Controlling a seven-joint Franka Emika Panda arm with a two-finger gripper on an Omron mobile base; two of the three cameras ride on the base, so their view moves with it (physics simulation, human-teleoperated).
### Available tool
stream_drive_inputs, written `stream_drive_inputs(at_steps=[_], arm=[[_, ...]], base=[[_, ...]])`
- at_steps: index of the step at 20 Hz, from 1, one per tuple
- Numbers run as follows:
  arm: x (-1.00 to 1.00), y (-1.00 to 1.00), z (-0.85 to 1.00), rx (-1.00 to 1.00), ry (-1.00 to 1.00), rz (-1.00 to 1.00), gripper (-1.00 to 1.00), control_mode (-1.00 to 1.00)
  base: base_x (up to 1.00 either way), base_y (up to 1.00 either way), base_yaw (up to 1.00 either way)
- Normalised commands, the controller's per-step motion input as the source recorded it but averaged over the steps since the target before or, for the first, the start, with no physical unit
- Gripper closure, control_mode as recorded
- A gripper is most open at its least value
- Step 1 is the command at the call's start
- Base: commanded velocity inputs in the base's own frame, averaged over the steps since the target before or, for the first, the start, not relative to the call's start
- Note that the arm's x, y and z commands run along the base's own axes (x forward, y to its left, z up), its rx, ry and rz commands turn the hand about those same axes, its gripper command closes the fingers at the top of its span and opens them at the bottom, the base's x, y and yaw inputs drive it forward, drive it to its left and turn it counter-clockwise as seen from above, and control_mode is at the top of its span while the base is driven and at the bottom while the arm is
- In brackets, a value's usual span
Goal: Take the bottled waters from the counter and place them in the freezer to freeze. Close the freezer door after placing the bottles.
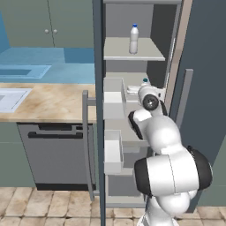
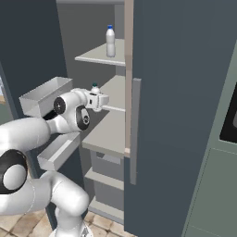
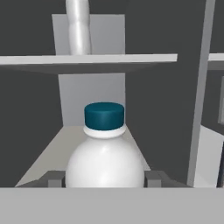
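One bottled water stands upright on the upper shelf of the open freezer. A second bottled water, whitish with a blue cap, is upright inside the freezer at the middle shelf. My gripper is shut on it, a fingertip at each side of its body. Whether it rests on the shelf I cannot tell. The freezer door stands swung open to the left. The counter lies left of the door.
White door bins sit close beside my arm. The door's bar handle faces the dishwasher. A sink is set in the counter. The shut right door with its handle borders the opening.
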Motion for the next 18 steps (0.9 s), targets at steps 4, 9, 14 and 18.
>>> stream_drive_inputs(at_steps=[4, 9, 14, 18], arm=[[0.15, -0.13, 0.00, 0.01, 0.04, 0.03, 1.00, -1.00], [0.15, -0.04, 0.09, 0.00, 0.08, 0.05, 1.00, -1.00], [0.24, -0.01, 0.04, 0.00, 0.10, 0.04, 1.00, -1.00], [0.27, -0.03, 0.00, 0.00, 0.06, 0.05, 1.00, -1.00]], base=[[0.00, 0.00, 0.00], [0.00, 0.00, 0.00], [0.00, 0.00, 0.00], [0.00, 0.00, 0.00]])
